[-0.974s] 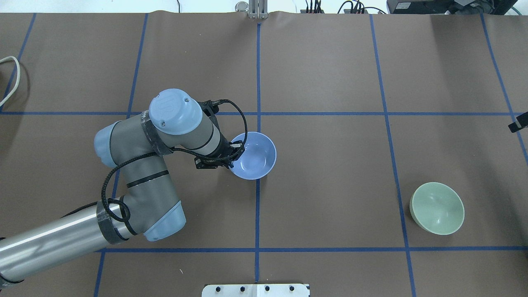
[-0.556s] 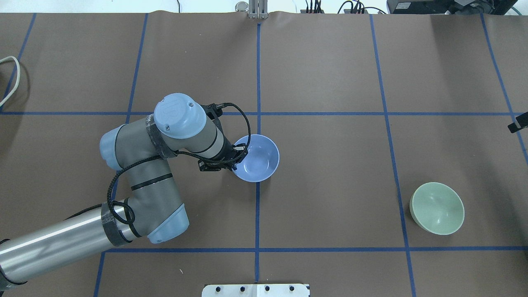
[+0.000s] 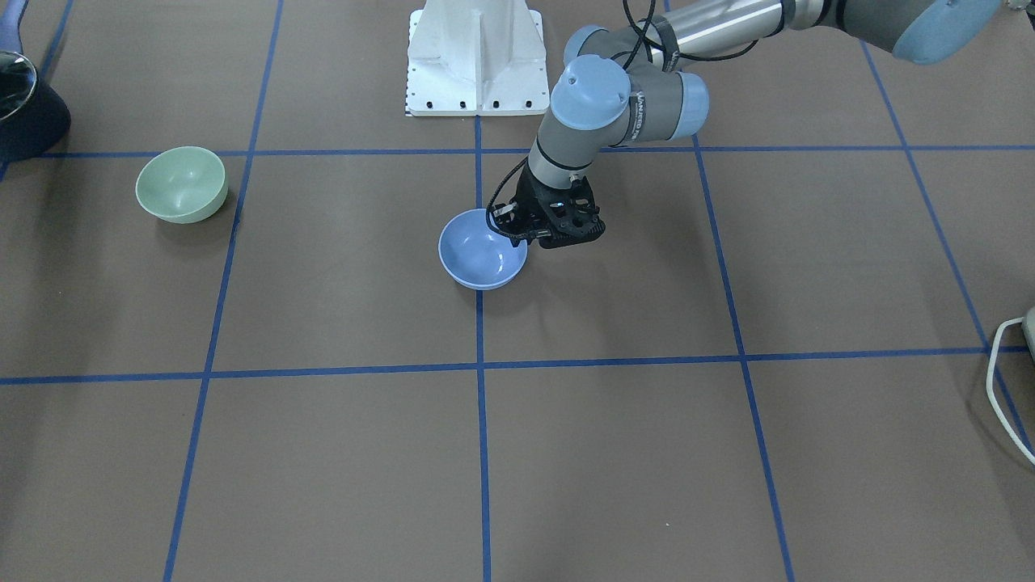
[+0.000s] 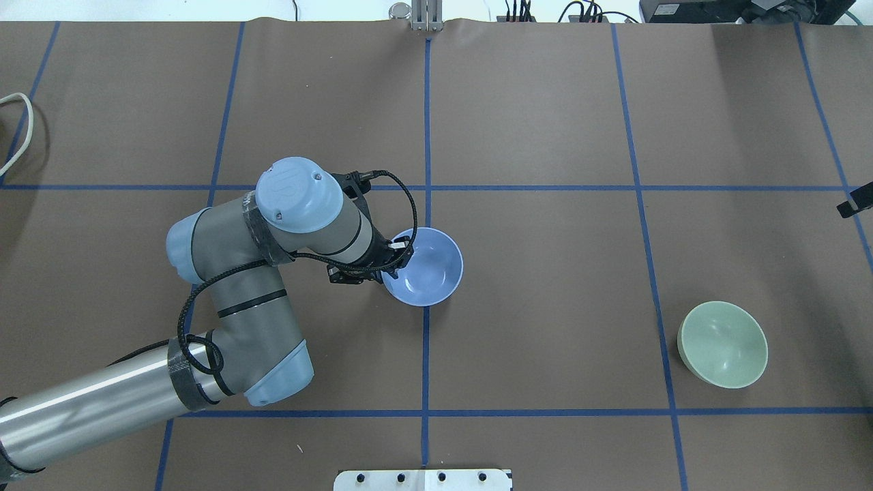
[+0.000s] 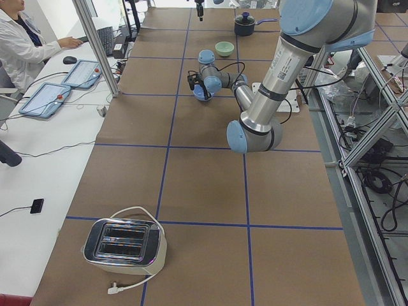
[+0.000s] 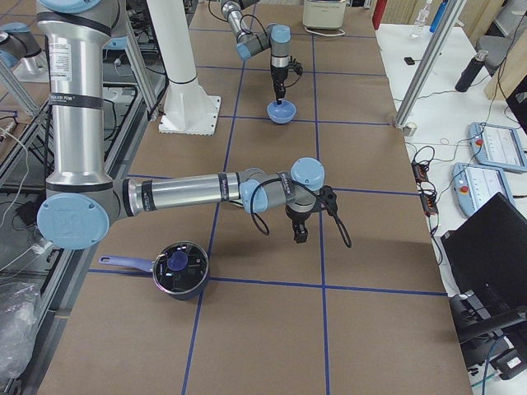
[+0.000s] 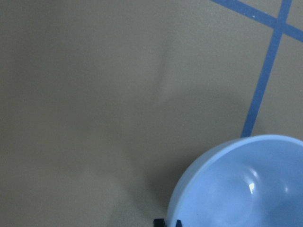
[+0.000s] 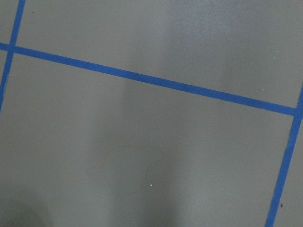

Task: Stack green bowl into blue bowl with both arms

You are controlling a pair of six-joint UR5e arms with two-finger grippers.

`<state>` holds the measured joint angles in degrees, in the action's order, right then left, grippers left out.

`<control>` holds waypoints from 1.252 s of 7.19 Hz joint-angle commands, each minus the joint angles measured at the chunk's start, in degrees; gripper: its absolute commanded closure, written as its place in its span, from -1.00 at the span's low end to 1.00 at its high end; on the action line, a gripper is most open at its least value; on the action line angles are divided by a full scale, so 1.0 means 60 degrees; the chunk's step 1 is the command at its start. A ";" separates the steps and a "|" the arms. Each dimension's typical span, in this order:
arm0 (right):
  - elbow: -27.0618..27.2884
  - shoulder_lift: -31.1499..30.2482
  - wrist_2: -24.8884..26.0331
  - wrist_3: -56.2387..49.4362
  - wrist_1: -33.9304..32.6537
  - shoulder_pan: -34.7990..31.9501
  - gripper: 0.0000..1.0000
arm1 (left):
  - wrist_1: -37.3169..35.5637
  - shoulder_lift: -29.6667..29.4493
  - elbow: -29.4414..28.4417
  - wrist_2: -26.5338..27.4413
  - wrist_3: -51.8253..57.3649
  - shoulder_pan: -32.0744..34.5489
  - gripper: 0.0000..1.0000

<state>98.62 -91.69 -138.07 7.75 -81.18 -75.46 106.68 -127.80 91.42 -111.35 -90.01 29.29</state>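
The blue bowl [image 4: 426, 267] is near the table's middle, on the centre tape line, and also shows in the front view [image 3: 481, 252] and the left wrist view [image 7: 246, 184]. My left gripper [image 4: 397, 254] is opening at the bowl's left rim, one finger inside and one outside. I cannot tell whether the bowl touches the table. The green bowl [image 4: 723, 344] sits alone at the right, near the front [image 3: 180, 183]. My right gripper [image 6: 301, 236] hangs low over bare table, far from both bowls. I cannot tell whether it is open.
A dark pot [image 6: 177, 267] with a blue handle stands at the table's right end. A toaster [image 5: 124, 245] stands at the left end. The white pedestal base [image 3: 475, 56] is at the robot's edge. A white cable [image 4: 17, 129] lies at the left.
My left gripper has carried the blue bowl a little to the right and toward the robot. The green bowl has not moved.
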 commanded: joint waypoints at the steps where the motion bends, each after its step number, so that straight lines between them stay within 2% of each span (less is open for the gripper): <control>1: 0.0114 0.0324 -0.0074 0.0012 0.0111 -0.0007 -1.00 | -0.0098 0.0074 0.0551 0.0249 0.0394 0.0185 -0.95; 2: 0.0115 0.0384 -0.0074 -0.0003 0.0576 -0.0007 -1.00 | -0.0288 0.0292 0.0946 -0.0419 0.0862 0.0694 -0.96; 3: 0.0173 0.0399 -0.0031 -0.0003 0.1581 -0.0007 -1.00 | -0.0840 0.0613 0.1617 -0.1441 0.1563 0.1526 -0.96; 4: 0.0174 0.0443 -0.0030 -0.0032 0.2940 0.0008 -1.00 | -0.1586 0.0776 0.2117 -0.2234 0.2570 0.2332 -0.96; 5: 0.0101 0.0240 -0.0146 -0.0032 0.4375 0.0022 -1.00 | -0.2014 0.0821 0.2209 -0.2750 0.3378 0.3065 -0.96; 6: 0.0072 -0.0269 -0.0177 0.0040 0.4926 0.0153 -1.00 | -0.2250 0.1068 0.2166 -0.3030 0.4619 0.3783 -0.96; 7: -0.0045 -0.0274 -0.0061 0.0302 0.4873 0.0386 -1.00 | -0.2310 0.1506 0.2021 -0.3236 0.5965 0.4486 -0.96; 8: -0.0089 -0.0390 -0.0292 0.1784 0.4916 0.0824 -1.00 | -0.2311 0.1539 0.1599 -0.3601 0.6791 0.5001 -0.95; 9: 0.0302 -0.0333 -0.0613 0.3104 0.4960 0.1916 -1.00 | -0.2282 0.1742 0.1464 -0.3662 0.7307 0.5165 -0.95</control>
<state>98.80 -93.62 -139.87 17.18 -51.91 -70.05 92.98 -118.67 101.72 -132.09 -51.32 57.88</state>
